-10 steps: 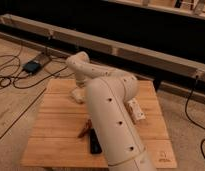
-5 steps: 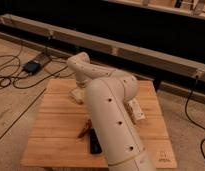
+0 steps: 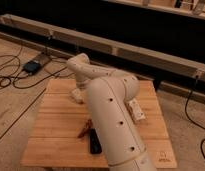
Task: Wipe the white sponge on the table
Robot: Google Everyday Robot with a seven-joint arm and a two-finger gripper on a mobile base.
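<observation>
Cream-white against the light-brown planks, the white sponge (image 3: 75, 96) is, as I read the one camera view, the small rounded lump toward the far left of the table (image 3: 51, 125), right at the foot of my wrist. My arm fills the middle of the view, rises to a bend and drops from there, so my gripper (image 3: 79, 89) hangs straight over that lump, touching it or just above it. I cannot make out where gripper ends and sponge begins, nor whether the gripper is apart, together or clamped on anything. My next move turns on this: the sponge lies directly below the gripper, not off to one side, so I judge a short descent and a grip are called for, then a stroke along the planks. Its long axis I cannot tell, since my wrist covers part of it. Across my arm, well apart from the gripper, lies a pale oblong thing (image 3: 136, 110), angled from upper left to lower right, which I take for something other than the sponge. Nearer the camera, a reddish object (image 3: 85, 129) and a black oblong object (image 3: 94, 143) lie just beside my arm.
</observation>
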